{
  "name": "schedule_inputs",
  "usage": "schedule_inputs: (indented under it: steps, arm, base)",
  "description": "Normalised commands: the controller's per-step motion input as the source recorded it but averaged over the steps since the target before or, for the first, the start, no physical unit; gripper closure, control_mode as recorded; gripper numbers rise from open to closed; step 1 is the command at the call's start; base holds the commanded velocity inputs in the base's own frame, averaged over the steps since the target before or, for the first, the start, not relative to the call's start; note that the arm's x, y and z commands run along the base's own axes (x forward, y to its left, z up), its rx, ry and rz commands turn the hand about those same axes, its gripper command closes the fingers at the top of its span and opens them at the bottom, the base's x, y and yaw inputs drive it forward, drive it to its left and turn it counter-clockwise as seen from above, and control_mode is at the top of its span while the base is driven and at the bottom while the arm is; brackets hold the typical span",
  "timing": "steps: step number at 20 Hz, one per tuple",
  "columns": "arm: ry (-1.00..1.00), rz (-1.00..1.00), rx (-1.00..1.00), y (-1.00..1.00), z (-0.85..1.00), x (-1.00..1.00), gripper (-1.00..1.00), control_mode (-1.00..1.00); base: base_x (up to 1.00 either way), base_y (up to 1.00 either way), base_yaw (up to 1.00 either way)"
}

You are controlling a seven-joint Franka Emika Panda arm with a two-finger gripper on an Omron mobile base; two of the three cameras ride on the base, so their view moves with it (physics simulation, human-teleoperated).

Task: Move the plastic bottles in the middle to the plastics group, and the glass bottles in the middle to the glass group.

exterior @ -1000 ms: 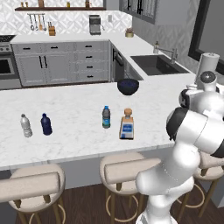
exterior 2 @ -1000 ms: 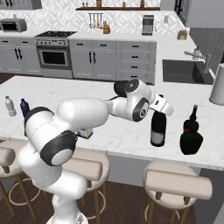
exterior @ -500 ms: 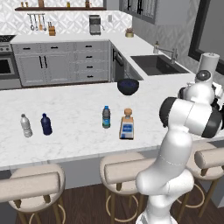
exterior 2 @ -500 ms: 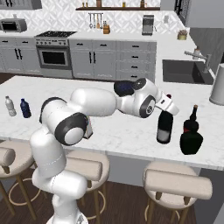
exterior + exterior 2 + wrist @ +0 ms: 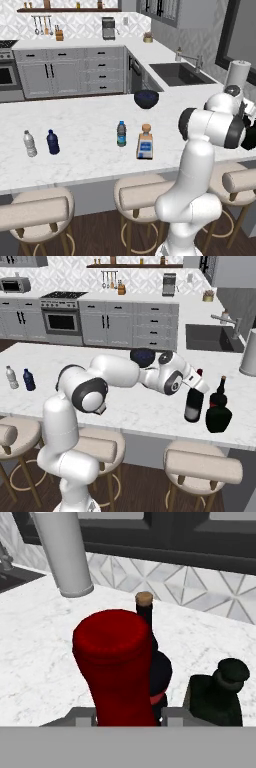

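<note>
My gripper (image 5: pixel 196 381) is shut on the red foil neck of the tall dark wine bottle (image 5: pixel 194 404), which is upright at the counter's right end. The red neck (image 5: pixel 115 662) stands between my fingertips in the hand view. Just beyond it is the glass group: a dark bottle with a cork (image 5: pixel 145 601) and a squat dark bottle (image 5: pixel 218 412). The small water bottle (image 5: pixel 121 134) and the squarish amber-tan bottle (image 5: pixel 145 143) stand mid-counter. The plastics group, a clear white-capped bottle (image 5: pixel 30 143) and a dark-blue bottle (image 5: pixel 52 142), stands at the left.
A white paper-towel roll (image 5: pixel 248 353) stands behind the glass group near the sink (image 5: pixel 180 73). A dark bowl (image 5: pixel 146 98) sits at the back of the counter. Bar stools (image 5: pixel 145 192) line the counter's near edge.
The arm has swung to the right with the wine bottle in its grip, bringing it close beside the dark bottles at the counter's right end.
</note>
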Motion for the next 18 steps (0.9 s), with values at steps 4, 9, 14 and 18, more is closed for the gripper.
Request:
schedule_inputs:
  steps: [4,9,14,18]
  arm:
    - [-0.07,-0.02,0.00,0.01,-0.44,0.02,1.00,-1.00]
    - [-0.07,0.00,0.00,0.00,-0.42,0.02,1.00,-1.00]
    - [-0.04,0.00,0.00,0.00,-0.44,-0.04,1.00,-1.00]
    - [0.00,0.00,0.01,0.04,-0.23,-0.20,-1.00,-1.00]
  base:
    - [0.00,0.00,0.00]
    - [0.00,0.00,0.00]
    - [0.00,0.00,0.00]
    - [0.00,0.00,0.00]
